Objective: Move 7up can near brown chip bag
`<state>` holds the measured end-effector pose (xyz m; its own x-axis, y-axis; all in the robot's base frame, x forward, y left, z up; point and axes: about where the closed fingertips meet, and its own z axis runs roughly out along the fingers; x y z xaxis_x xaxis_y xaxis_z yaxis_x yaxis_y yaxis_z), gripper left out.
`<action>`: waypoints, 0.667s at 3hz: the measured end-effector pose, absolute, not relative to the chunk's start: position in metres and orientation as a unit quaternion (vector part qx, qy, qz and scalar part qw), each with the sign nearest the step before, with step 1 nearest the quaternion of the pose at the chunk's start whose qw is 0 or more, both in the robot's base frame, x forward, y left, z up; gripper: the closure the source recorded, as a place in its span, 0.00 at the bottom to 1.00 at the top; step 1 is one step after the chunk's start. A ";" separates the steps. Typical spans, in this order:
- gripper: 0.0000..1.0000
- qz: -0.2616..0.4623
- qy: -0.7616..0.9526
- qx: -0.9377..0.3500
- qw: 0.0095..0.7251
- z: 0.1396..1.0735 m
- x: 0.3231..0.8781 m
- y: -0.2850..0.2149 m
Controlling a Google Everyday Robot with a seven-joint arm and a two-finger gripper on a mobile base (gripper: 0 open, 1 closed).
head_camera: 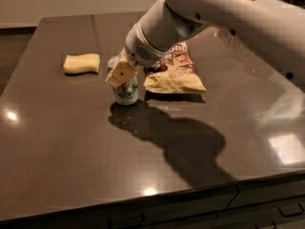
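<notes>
The 7up can (127, 92) stands upright on the dark table, just left of the brown chip bag (174, 73), with a small gap between them. My gripper (121, 72) comes down from the upper right and sits around the can, partly hiding it. The can's white and green body shows below the gripper. The chip bag lies flat, its upper part hidden behind my arm.
A pale yellow sponge (82, 63) lies at the left of the table (71, 151). The table's front edge runs along the bottom, with drawers below. My arm's shadow falls across the middle of the table.
</notes>
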<state>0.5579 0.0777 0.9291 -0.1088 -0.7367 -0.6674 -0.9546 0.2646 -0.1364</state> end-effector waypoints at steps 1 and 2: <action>0.59 0.155 0.730 -0.577 0.331 0.923 0.568 0.069; 0.36 0.149 0.734 -0.572 0.335 0.918 0.574 0.062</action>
